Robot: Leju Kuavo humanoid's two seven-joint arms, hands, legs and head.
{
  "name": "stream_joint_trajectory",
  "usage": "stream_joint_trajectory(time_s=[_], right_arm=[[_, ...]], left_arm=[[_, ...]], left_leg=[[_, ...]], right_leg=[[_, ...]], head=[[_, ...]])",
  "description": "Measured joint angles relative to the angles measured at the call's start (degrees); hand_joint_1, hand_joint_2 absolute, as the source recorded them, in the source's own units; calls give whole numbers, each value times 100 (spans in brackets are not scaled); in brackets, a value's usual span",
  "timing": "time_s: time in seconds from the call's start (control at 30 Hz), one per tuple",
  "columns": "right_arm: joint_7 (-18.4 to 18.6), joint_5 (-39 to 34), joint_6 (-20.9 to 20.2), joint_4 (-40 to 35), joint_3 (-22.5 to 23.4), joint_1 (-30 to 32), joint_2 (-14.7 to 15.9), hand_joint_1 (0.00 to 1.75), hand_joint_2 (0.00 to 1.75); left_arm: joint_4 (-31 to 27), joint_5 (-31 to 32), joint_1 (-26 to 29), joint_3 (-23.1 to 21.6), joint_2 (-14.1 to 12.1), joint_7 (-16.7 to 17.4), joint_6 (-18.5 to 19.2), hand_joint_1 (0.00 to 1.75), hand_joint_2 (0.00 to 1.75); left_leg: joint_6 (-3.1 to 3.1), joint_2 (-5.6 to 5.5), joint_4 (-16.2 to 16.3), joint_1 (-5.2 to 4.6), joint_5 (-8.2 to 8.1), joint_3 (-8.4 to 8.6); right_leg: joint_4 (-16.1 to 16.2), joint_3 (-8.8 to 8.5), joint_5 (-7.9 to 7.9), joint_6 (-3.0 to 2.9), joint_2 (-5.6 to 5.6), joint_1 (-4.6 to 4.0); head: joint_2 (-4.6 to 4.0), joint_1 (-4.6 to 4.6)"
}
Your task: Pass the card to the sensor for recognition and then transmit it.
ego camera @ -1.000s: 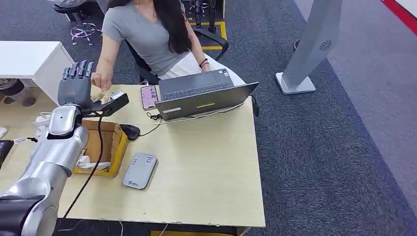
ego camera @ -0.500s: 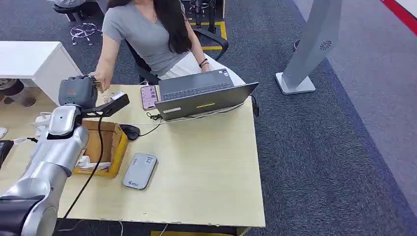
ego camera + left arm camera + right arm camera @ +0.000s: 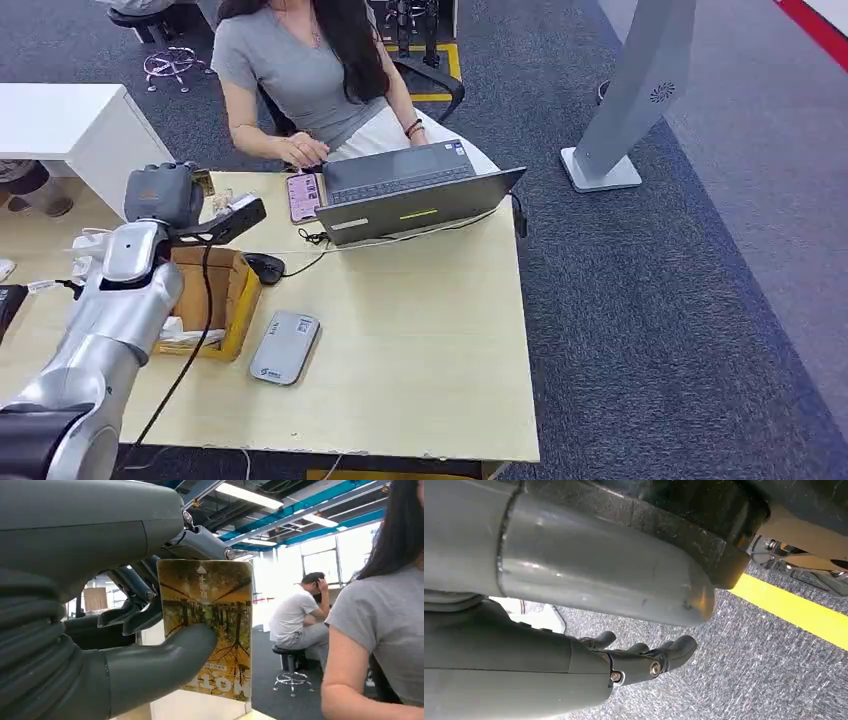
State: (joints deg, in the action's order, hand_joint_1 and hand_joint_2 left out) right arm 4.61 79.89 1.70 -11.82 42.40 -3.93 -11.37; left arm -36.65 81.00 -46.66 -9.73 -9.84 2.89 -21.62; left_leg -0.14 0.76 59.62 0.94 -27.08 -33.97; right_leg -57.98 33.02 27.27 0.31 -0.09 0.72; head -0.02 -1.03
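My left hand (image 3: 160, 195) is raised over the far left of the table, and a card edge (image 3: 203, 182) sticks out beside it. The left wrist view shows the card (image 3: 215, 630), yellow-brown with a tree picture, pinched upright between the thumb (image 3: 160, 660) and the darker fingers behind it. The sensor (image 3: 285, 347), a flat grey card reader, lies on the table well in front of and to the right of that hand. My right hand (image 3: 624, 665) hangs over dark carpet with its fingers loosely extended and nothing in it.
A person (image 3: 300, 70) sits behind the table, one hand by a pink phone (image 3: 302, 196) and an open laptop (image 3: 420, 205). A cardboard box (image 3: 215, 300) sits under my left forearm, with a black mouse (image 3: 265, 267) and cables beside it. A white cabinet (image 3: 60, 120) stands far left.
My left hand, open with fingers up a second ago, has closed on the card the person handed over. The person's hand has drawn back to the phone.
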Motion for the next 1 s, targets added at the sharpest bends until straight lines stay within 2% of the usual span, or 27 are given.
stream_joint_trajectory(time_s=[0.1, 0.17, 0.23, 0.37, 0.57, 0.77, 1.0], right_arm=[[2, -2, 0, 0, 0, 0, 0, 0, 0], [17, -9, 2, 0, 0, 0, 0, 0, 0], [17, -28, 9, 0, 0, 0, 0, 0, 0], [17, -100, 52, 0, 7, 3, -9, 0, 0], [20, -146, 105, 0, 57, 15, -28, 0, 0], [20, -162, 111, 0, 92, 16, -31, 0, 0], [20, -166, 120, 0, 157, 18, -31, 0, 0]], left_arm=[[-59, -101, 71, 0, 39, -130, -13, 175, 175], [-321, -229, 245, -8, 154, -342, -33, 175, 175], [-665, -275, 485, -68, 284, -400, -28, 175, 175], [-1749, -380, 1233, -484, 622, -282, 76, 175, 175], [-2927, -420, 1922, -1220, 778, -44, 376, 175, 175], [-3381, -487, 2118, -1469, 791, 13, 516, 175, 175], [-3567, -533, 2244, -1595, 785, 15, 610, 175, 175]], left_leg=[[0, 0, 0, -1, 0, 1], [0, -1, 1, -2, 0, 1], [0, -7, 1, -5, 0, 0], [7, -7, 1, -9, -5, -5], [6, -3, 1, -9, -9, -7], [4, -2, 0, -2, -7, -6], [4, -2, 0, -3, -7, -7]], right_leg=[[0, 0, 0, 0, 1, 0], [2, 0, 0, 0, -1, 1], [3, -1, 0, 1, -7, 1], [6, -1, 3, 4, -7, 4], [8, 4, 3, 4, -6, 4], [4, 6, 2, 3, -5, 2], [4, 6, 2, 4, -5, 1]], head=[[0, 0], [0, 0], [0, 2], [0, 13], [0, 13], [0, 13], [0, 13]])
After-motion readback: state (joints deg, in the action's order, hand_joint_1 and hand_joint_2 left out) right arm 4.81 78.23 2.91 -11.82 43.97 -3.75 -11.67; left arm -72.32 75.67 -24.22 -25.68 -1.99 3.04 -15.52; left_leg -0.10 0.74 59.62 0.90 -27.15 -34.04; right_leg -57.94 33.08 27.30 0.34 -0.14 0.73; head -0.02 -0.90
